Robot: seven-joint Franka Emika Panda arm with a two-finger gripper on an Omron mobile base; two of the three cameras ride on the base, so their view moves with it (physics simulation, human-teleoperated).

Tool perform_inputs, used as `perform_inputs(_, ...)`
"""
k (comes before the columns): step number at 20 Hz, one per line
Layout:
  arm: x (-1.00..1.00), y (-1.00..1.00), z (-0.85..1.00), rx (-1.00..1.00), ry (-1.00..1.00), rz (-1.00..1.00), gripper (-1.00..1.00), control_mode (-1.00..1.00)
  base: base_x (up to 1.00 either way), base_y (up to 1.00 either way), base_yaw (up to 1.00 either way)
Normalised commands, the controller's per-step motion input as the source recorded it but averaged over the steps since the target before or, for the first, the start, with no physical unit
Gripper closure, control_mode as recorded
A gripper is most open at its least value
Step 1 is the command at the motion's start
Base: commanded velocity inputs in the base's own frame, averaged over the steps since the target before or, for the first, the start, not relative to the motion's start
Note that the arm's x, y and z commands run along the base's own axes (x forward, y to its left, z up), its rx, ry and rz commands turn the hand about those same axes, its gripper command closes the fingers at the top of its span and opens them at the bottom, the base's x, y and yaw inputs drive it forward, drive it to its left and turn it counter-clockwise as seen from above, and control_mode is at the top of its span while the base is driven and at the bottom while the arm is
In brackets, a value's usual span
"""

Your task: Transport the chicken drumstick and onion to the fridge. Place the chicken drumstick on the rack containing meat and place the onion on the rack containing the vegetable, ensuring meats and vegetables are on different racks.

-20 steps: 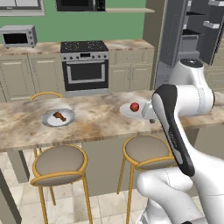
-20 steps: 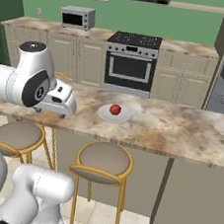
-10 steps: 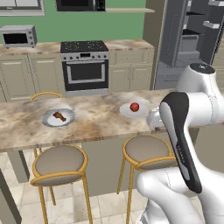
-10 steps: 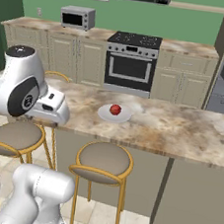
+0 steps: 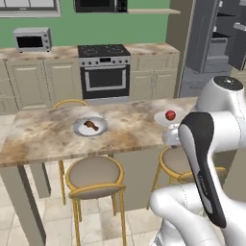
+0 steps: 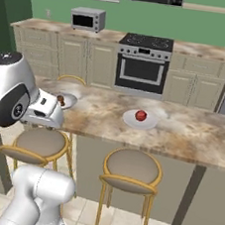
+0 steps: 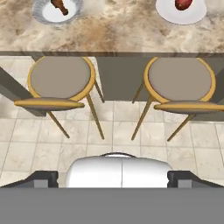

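Observation:
The brown chicken drumstick (image 5: pixel 90 126) (image 7: pixel 60 5) lies on a grey plate (image 5: pixel 79 129) at the left of the island counter. To its right, the red onion (image 5: pixel 170 115) (image 6: pixel 140 115) (image 7: pixel 183 4) rests on a white plate (image 6: pixel 129 119). The dark-grey fridge (image 5: pixel 215 45) stands open at the back right; its grey shelves can be made out, and the vegetable is hidden. My gripper (image 7: pixel 113 180) hangs in front of the counter above the stools, open and holding nothing, well short of both plates.
Two round stools (image 7: pixel 59 78) (image 7: pixel 180 78) stand tucked under the counter's near edge (image 7: pixel 109 54). Behind the island are an oven (image 5: pixel 104 72), beige cabinets and a microwave (image 5: pixel 31 39). Tiled floor lies below the stools.
The whole picture has slid to the right in both base views, so the camera has moved. The arm has folded lower. Drumstick and onion stay on their plates.

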Motion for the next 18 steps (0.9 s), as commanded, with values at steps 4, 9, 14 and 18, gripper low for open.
perform_inputs(4,0.00,0.00,0.00,0.00,0.00,0.00,-1.00,1.00,0.04,1.00,0.00)
perform_inputs(9,0.00,0.00,0.00,0.00,0.00,0.00,-1.00,1.00,0.87,0.30,0.05)
perform_inputs(14,0.00,0.00,0.00,0.00,0.00,0.00,-1.00,1.00,1.00,-0.62,0.12)
perform_inputs(18,0.00,0.00,0.00,0.00,0.00,0.00,-1.00,1.00,1.00,-0.54,0.21)
